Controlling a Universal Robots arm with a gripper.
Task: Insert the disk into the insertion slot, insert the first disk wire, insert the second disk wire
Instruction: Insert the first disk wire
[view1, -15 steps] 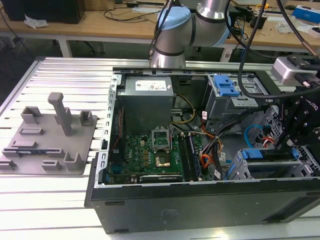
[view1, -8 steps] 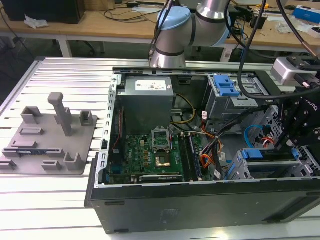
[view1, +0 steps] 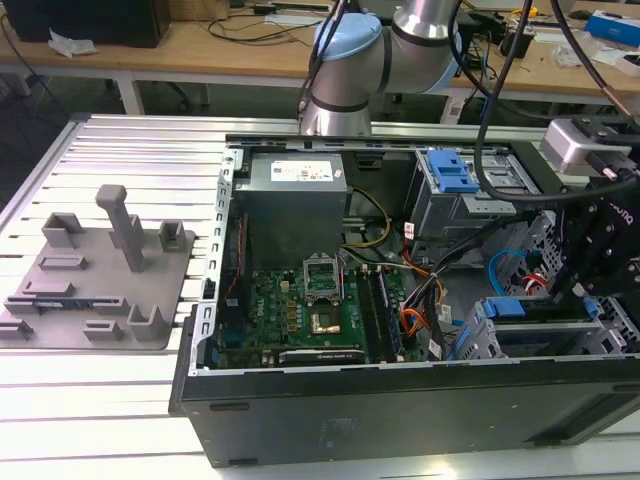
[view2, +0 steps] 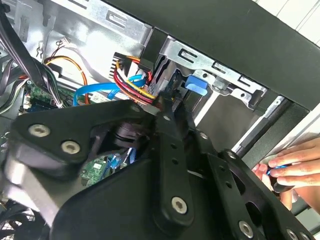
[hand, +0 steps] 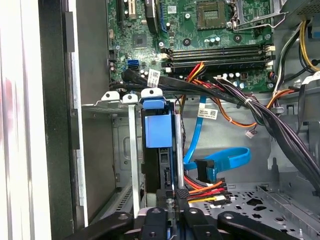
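Past the hand (view2: 170, 107), the second wrist view shows a person's fingers (view2: 297, 160).

Soft, even overhead light fills the exterior view, leaving a pale sheen on the ribbed aluminium table (view1: 100, 400) and mild shadow inside the open black-walled computer case (view1: 350, 410). In the first wrist view a pale strip (hand: 20, 125) outside the case burns out white. In the second wrist view the bare grey sheet-metal bracket (view2: 220, 75) glares.

disk (hand: 152, 131) mostly hidden (in slot (hand: 134, 150)), hand (view2: 289, 167) cropped
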